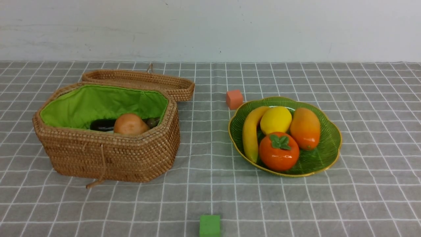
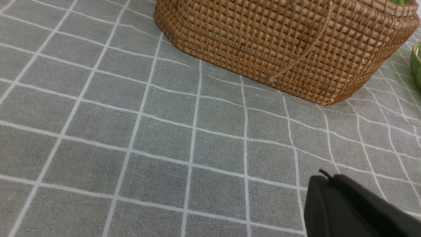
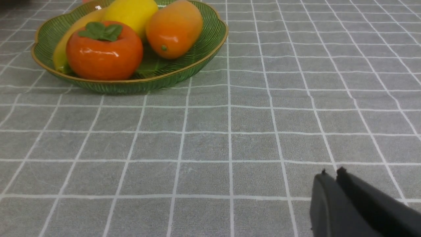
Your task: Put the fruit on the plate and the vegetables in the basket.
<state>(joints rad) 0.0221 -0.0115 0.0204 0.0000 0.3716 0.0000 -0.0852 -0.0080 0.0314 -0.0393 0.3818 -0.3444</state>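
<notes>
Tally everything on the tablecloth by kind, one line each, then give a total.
Fruit on the plate: 4 (banana, lemon, persimmon, mango)
Vegetables visible in the basket: 2 (onion, eggplant); more may be hidden
Containers: 2
Cubes: 2 (orange cube, green cube)
Total: 10
</notes>
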